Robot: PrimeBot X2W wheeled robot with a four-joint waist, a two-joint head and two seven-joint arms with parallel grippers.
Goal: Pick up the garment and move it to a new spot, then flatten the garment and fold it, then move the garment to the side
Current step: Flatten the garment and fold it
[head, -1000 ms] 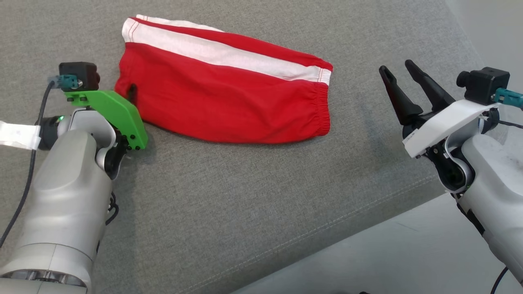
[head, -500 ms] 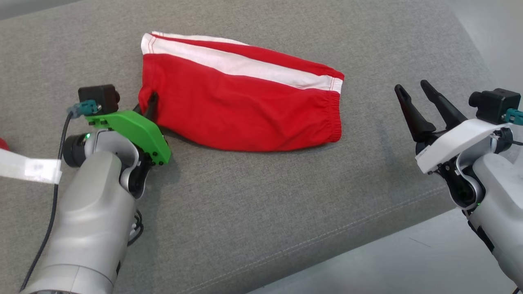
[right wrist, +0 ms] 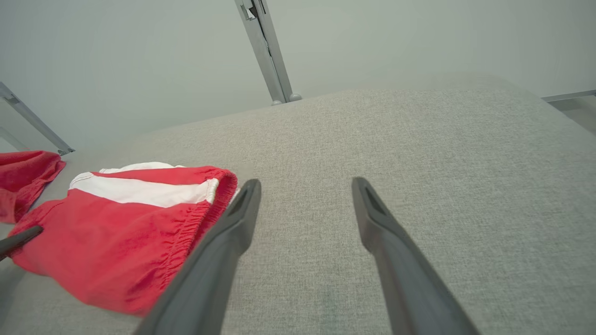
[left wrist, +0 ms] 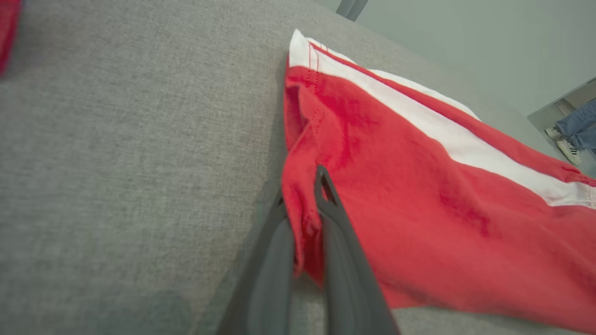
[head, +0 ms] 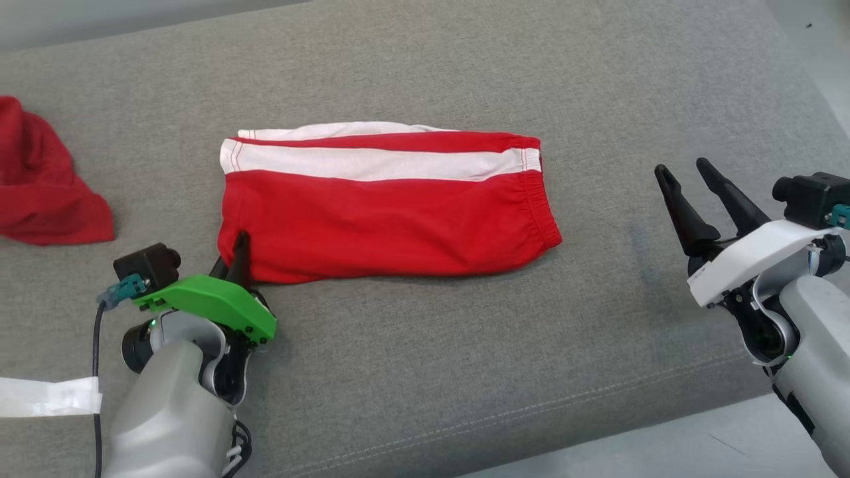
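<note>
Head view: left gripper (head: 238, 249) low, jaws clamped on the near-left corner of red shorts (head: 385, 212), lying flat mid grey cushion (head: 431, 358). Right gripper (head: 682, 169) raised, jaws apart, clear of cloth. Left wrist view adds a person's shoes (left wrist: 568, 144).

You have one garment (head: 385, 212) lying on one grey cushion (head: 425, 372). Count one further red cloth (head: 40, 179) near the cushion's left end: two textile items in total. Two grippers are present, one left gripper (head: 236, 249) and one right gripper (head: 682, 167). Each carries two dark fingers (head: 730, 196), four in all. The left wrist view adds one person's two feet (left wrist: 568, 150).
</note>
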